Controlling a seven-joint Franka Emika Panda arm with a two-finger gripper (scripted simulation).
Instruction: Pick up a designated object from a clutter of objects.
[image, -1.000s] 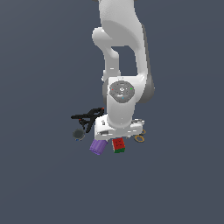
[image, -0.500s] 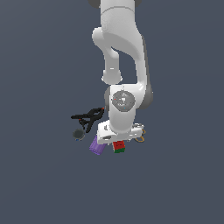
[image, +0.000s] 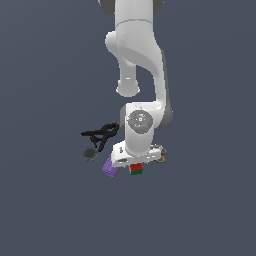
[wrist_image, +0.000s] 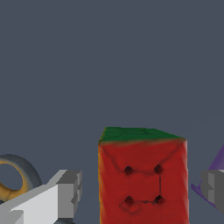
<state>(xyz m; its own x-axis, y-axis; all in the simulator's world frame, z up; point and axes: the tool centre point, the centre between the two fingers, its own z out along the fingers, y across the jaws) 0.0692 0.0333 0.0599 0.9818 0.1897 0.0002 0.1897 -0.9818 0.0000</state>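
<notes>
The arm is low over the clutter, and the step in hand looks like the final approach to a grasp: the gripper (wrist_image: 140, 188) is down at the level of the puzzle cube (wrist_image: 143, 177), not yet closed on it. In the wrist view the jaws stand apart, one grey finger (wrist_image: 70, 192) on one side of the cube and the other finger (wrist_image: 214, 187) on the far side, with clear gaps between each pad and the cube's red face; the red face is uppermost. In the exterior view the cube (image: 136, 169) sits on the grey desk (image: 50, 210) directly beneath the hand, at about 6 o'clock from the wrist joint. The purple cup (image: 111, 167) lies just beside the cube, at its 9 o'clock, and its edge shows close behind one finger in the wrist view. The orange-handled scissors (image: 161, 154) lie at the cube's 2 o'clock, near the other finger. The black clamp (image: 101, 134) and the small dark round piece (image: 90, 153) are farther off, toward 10 o'clock. The next move probably calls for closing the jaws squarely on the cube's two side faces, then lifting straight up; the finger nearest the cup has little room, so it may nudge the cup.
</notes>
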